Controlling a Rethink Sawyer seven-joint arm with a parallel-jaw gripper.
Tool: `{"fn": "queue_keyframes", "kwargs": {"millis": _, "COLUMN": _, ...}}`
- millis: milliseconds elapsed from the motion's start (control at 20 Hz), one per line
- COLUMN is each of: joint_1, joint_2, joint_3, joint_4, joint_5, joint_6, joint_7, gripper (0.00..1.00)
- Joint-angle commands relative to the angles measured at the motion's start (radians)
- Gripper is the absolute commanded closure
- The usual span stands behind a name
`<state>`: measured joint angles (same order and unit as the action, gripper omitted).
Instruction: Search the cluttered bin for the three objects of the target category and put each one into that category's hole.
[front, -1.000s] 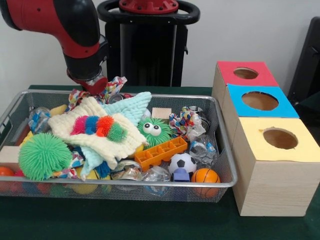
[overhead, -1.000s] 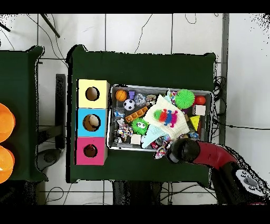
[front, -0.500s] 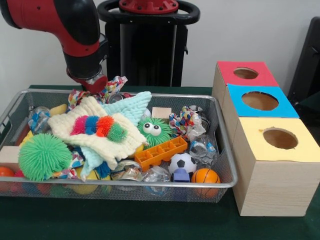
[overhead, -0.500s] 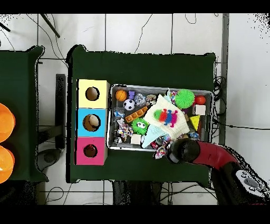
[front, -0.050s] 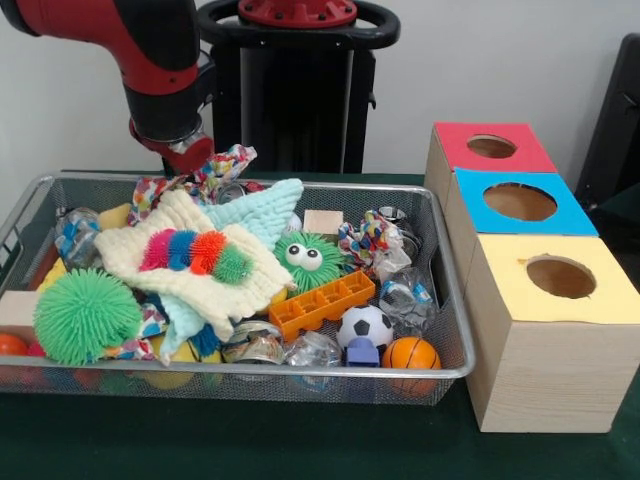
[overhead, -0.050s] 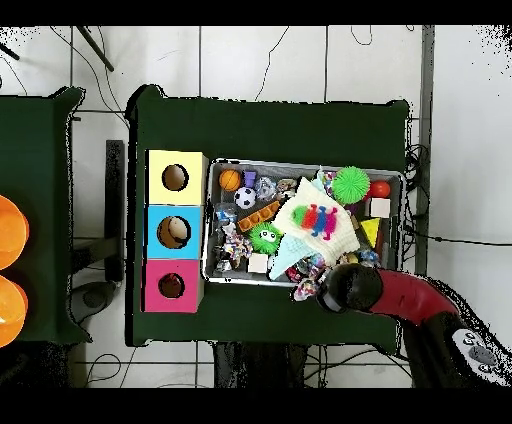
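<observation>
hand (front, -0.050s: 190, 158) at the bin's (front, -0.050s: 445, 300) back rim, on the multicoloured cloth (front, -0.050s: 222, 167); grip state cannot be told | risk: cloth snags on the mesh rim or drags the cream towel (front, -0.050s: 190, 262) along | holes: three-box row (front, -0.050s: 520, 202) beside the bin

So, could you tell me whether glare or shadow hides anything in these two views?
Front view: even light, with small glints on the clear crinkly wrappers in the wire bin, nothing hidden. Overhead view: the arm covers the bin's corner, so the fingers are hidden there.
</observation>
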<state>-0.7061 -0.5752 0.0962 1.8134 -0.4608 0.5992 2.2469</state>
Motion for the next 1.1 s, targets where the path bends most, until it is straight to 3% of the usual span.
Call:
{"fn": "queue_keyframes", "kwargs": {"millis": 50, "joint_1": 0.028, "joint_2": -0.186, "joint_3": 0.17, "joint_4": -0.047, "joint_5": 0.044, "joint_6": 0.086, "joint_7": -0.16, "gripper": 1.0}}
{"fn": "queue_keyframes", "kwargs": {"millis": 250, "joint_1": 0.027, "joint_2": -0.214, "joint_3": 0.173, "joint_4": -0.043, "joint_5": 0.043, "joint_6": 0.114, "joint_7": -0.164, "gripper": 1.0}}
{"fn": "queue_keyframes", "kwargs": {"millis": 450, "joint_1": 0.003, "joint_2": -0.201, "joint_3": 0.195, "joint_4": -0.028, "joint_5": 0.023, "joint_6": 0.066, "joint_7": -0.169, "gripper": 1.0}}
{"fn": "queue_keyframes", "kwargs": {"millis": 500, "joint_1": -0.016, "joint_2": -0.198, "joint_3": 0.213, "joint_4": -0.013, "joint_5": 0.021, "joint_6": 0.039, "joint_7": -0.157, "gripper": 0.0}}
{"fn": "queue_keyframes", "kwargs": {"millis": 700, "joint_1": -0.044, "joint_2": -0.191, "joint_3": 0.239, "joint_4": 0.009, "joint_5": 0.004, "joint_6": -0.046, "joint_7": -0.151, "gripper": 0.0}}
{"fn": "queue_keyframes", "kwargs": {"millis": 1100, "joint_1": -0.053, "joint_2": -0.159, "joint_3": 0.258, "joint_4": -0.015, "joint_5": 0.0, "joint_6": -0.022, "joint_7": -0.12, "gripper": 0.0}}
